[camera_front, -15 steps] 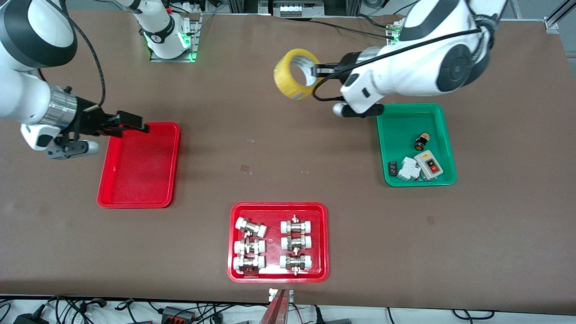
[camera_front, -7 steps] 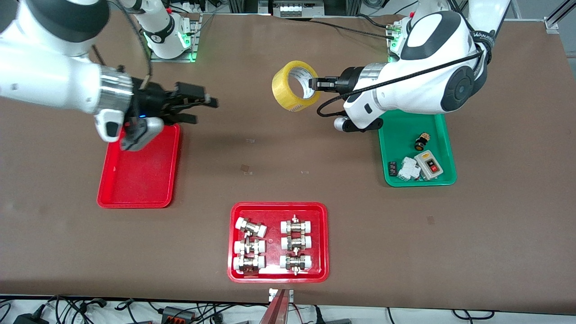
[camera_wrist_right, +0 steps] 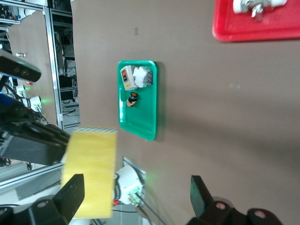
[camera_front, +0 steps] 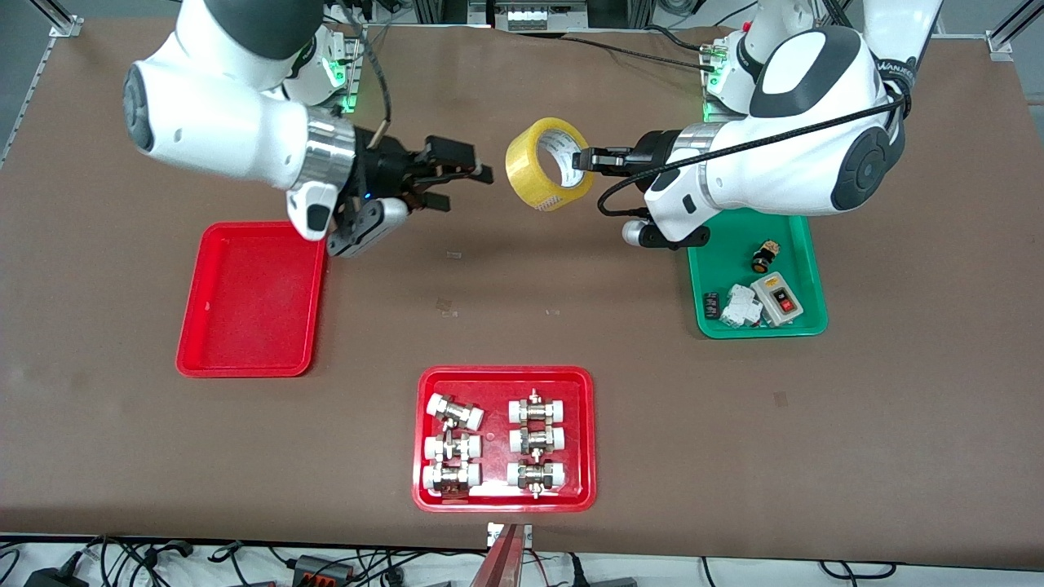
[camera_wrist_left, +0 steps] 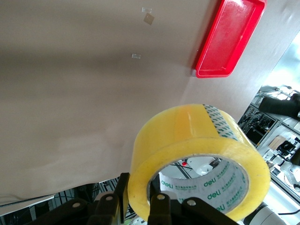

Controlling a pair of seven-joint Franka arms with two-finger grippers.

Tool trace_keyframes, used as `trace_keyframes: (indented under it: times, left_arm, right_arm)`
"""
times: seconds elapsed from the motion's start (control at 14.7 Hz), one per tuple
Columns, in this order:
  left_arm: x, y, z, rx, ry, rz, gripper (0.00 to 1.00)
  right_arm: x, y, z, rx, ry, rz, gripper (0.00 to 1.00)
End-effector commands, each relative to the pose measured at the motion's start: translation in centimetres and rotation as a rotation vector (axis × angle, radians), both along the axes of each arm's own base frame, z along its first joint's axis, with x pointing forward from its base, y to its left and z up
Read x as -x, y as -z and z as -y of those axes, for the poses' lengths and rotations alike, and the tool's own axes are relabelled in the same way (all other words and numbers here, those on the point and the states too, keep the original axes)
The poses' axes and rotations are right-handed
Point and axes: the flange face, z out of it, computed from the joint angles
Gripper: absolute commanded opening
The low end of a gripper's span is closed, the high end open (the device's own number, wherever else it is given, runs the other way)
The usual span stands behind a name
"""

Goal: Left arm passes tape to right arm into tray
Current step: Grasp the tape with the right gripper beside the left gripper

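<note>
Tape held aloft between both grippers.
The packing tape roll [camera_front: 549, 163] is clamped by the left gripper [camera_front: 584, 159]; the right gripper [camera_front: 466, 186] is spread wide, empty, just short of it.

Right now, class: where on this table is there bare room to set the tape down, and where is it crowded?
Free: the whole floor of the plain red tray, and the brown table between it, the green tray and the fittings tray. Crowded: the fittings tray, and the green tray's end nearer the camera. The tape hangs in the shut left gripper, facing the open right gripper.
</note>
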Motion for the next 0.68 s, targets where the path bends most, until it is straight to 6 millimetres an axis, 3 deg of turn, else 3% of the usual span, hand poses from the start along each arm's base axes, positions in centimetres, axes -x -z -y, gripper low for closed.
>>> trace_keyframes:
  times: [0.0, 0.27, 0.61]
  left_arm:
    - [-0.1, -1.2, 0.0, 0.038, 0.016, 0.001, 0.05]
    - [-0.1, -1.2, 0.0, 0.038, 0.016, 0.001, 0.05]
    - [-0.1, -1.2, 0.0, 0.039, 0.018, 0.003, 0.05]
  right_arm:
    - [0.9, -1.4, -2.5, -0.035, 0.072, -0.054, 1.00]
    - [1.5, -0.5, -5.1, -0.050, 0.101, -0.052, 1.00]
    - [1.6, -0.4, -5.1, -0.048, 0.102, -0.066, 1.00]
